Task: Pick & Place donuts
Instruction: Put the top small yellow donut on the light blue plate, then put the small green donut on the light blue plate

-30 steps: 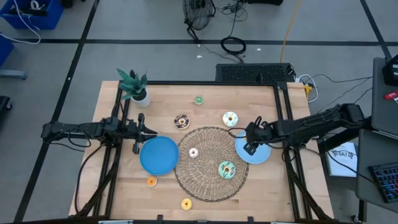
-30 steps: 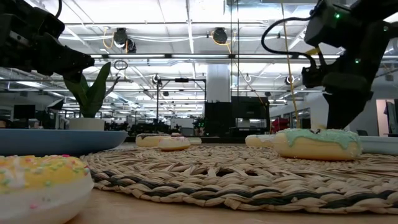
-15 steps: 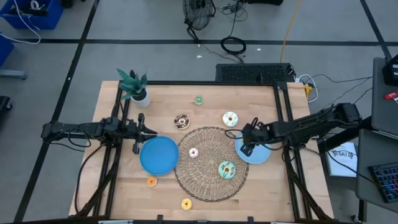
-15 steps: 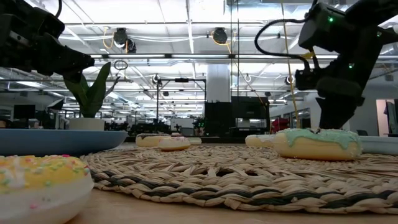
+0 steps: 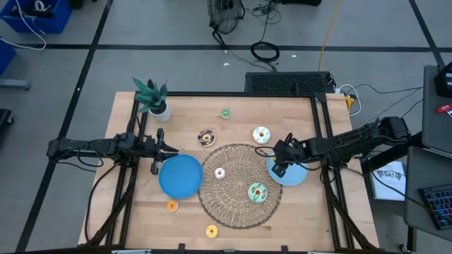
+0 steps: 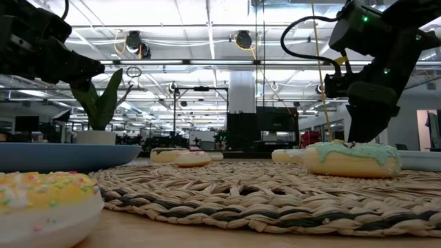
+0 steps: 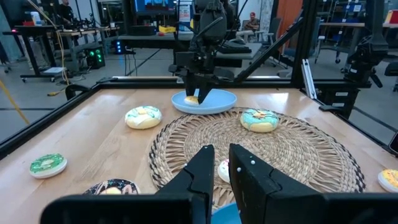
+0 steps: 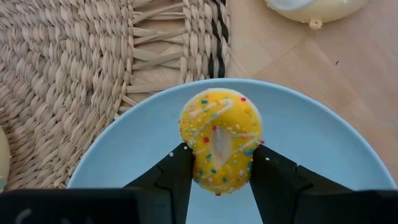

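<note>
1. Right now the right gripper (image 8: 217, 165) has its jaws clamped on a small yellow donut (image 8: 220, 140), held roughly flat just above the pale blue plate (image 5: 296, 176) at centre right of the high view.
2. Judging by looks, the donut is a light, stiff toy; its glossy icing may be slippery, so pinching the ring's outer rim from opposite sides, as here, seems soundest.
3. Counted in the high view, there are seven other donuts: green (image 5: 225, 113), chocolate (image 5: 206, 137), white (image 5: 261, 134), pink (image 5: 219, 173), mint-iced (image 5: 257, 192), orange (image 5: 172, 205), yellow (image 5: 211, 231).
4. Two plates: the pale one and a deeper blue plate (image 5: 180, 176).
5. Meanwhile the left gripper (image 7: 222, 160) waits by the blue plate, jaws nearly together, empty.
</note>
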Tool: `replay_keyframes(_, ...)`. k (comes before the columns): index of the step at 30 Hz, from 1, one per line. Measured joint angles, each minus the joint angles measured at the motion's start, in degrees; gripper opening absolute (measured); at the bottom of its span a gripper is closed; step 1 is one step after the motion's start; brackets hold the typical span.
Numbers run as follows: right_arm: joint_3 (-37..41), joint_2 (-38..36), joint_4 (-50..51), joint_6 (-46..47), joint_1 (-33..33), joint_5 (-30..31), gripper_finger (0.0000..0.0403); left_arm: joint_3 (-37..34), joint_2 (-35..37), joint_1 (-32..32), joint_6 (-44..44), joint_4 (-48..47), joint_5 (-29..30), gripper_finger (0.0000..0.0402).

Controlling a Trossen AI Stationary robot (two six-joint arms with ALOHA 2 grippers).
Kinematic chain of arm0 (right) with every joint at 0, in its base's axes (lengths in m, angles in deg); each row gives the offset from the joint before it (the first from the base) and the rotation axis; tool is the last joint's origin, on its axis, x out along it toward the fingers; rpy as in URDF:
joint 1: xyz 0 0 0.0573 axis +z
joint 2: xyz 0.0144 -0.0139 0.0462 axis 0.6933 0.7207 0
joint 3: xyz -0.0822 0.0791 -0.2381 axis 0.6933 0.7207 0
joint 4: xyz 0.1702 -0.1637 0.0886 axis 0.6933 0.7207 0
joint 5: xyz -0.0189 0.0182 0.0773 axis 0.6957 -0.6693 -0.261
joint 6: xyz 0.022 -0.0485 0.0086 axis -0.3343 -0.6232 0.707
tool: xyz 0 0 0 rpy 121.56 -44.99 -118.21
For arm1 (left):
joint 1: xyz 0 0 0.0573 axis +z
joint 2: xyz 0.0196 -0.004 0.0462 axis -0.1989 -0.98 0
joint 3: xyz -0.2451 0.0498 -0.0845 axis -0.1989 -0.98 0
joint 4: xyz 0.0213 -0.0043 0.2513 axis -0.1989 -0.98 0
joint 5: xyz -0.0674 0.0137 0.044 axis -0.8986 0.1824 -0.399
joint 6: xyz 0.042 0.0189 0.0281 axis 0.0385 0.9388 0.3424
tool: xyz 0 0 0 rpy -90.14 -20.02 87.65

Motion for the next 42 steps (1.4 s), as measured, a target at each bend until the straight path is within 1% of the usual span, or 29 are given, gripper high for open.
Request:
replay_keyframes(8, 0.02, 0.00, -0.01, -0.27, 0.00, -0.07, 0.0134, 0.00, 0.01, 0.00, 0.00, 0.00, 0.00, 0.0051)
replay_keyframes(11, 0.02, 0.00, -0.01, -0.30, 0.00, -0.08, 0.0140, 0.00, 0.01, -0.01, 0.00, 0.00, 0.00, 0.0051)
replay_keyframes(14, 0.02, 0.00, -0.01, -0.31, 0.00, -0.09, 0.0158, 0.00, 0.00, -0.02, 0.00, 0.00, 0.00, 0.0051)
replay_keyframes(21, 0.02, 0.00, -0.01, -0.14, 0.00, -0.09, 0.0219, 0.00, 0.02, 0.00, 0.00, 0.00, 0.00, 0.0051)
replay_keyframes(25, 0.04, -0.15, 0.02, 0.90, 0.00, -0.21, 0.0236, 0.00, 0.00, -0.02, 0.00, 0.00, 0.00, 0.0051)
replay_keyframes(32, 0.04, -2.54, 0.76, 1.15, 0.00, -0.28, 0.0229, 0.00, 0.01, -0.01, 0.00, 0.00, 0.00, 0.0051)
replay_keyframes(42, 0.04, -12.15, 3.28, 1.15, 0.04, -0.31, 0.0221, 0.00, 0.00, 0.00, 0.00, 0.02, -0.01, 0.0051)
